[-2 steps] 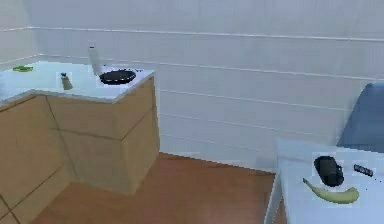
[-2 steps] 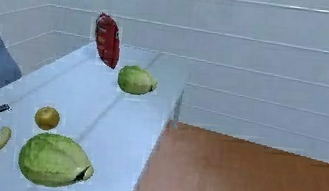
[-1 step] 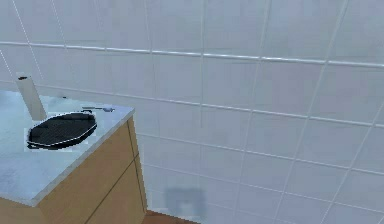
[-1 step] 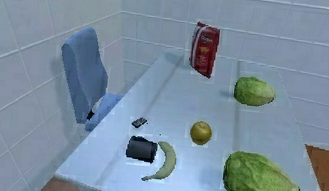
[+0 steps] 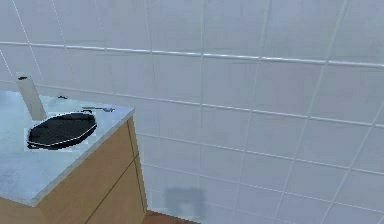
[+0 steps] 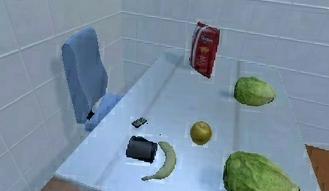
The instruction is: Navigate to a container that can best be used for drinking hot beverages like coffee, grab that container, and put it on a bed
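A short dark cylinder, shaped like a mug, rests on the pale table near the table's front left in the arm side view. A yellow banana lies right beside it. A small dark flat item lies a little farther out on the tabletop.
The table also carries a round yellow-green fruit, two green lettuces and a red packet at the far end. A blue chair stands against its left side. In the forward view a counter bears a black pan and a white paper towel roll before a tiled wall.
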